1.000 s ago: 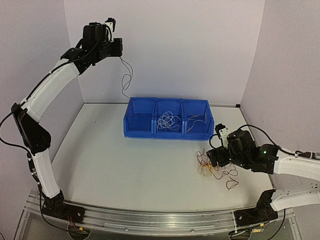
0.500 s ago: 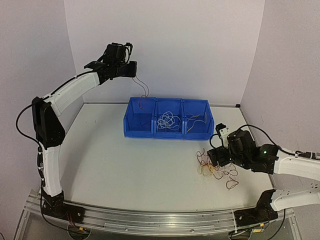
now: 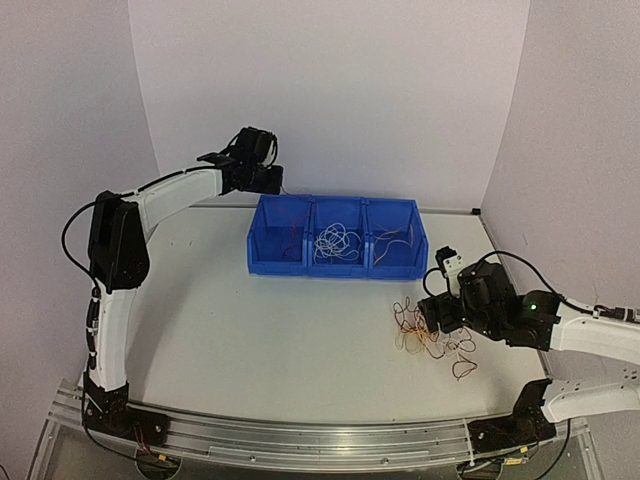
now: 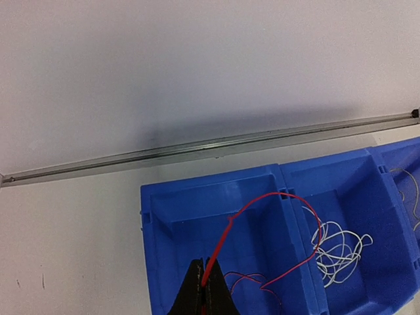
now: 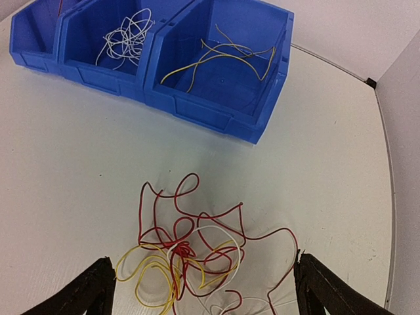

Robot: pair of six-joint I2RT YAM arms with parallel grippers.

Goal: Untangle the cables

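Note:
The cables [image 5: 190, 246] lie in a loose red, yellow and white tangle on the table at the right [image 3: 430, 340]. My right gripper [image 5: 203, 259] hovers over them, open, one finger [image 5: 98, 285] on either side of the bundle and touching nothing; in the top view it is at the right [image 3: 430, 315]. My left gripper [image 4: 205, 289] is shut on one red wire [image 4: 282, 195]. That wire arcs out of the jaws and drops into the left compartment of the blue bin [image 4: 177, 243]. From above, the left gripper [image 3: 270, 182] hangs just behind that bin [image 3: 330, 266].
The blue bin [image 5: 197, 108] has three compartments: red wire in the left, white wires [image 3: 338, 240] in the middle, yellow wires [image 3: 395, 240] in the right. A metal rail [image 4: 197, 149] runs along the back wall. White walls close the table left, back and right.
My left arm has swung down and to the right from high up, bringing the dangling wire into the bin's left compartment. The right arm has barely moved.

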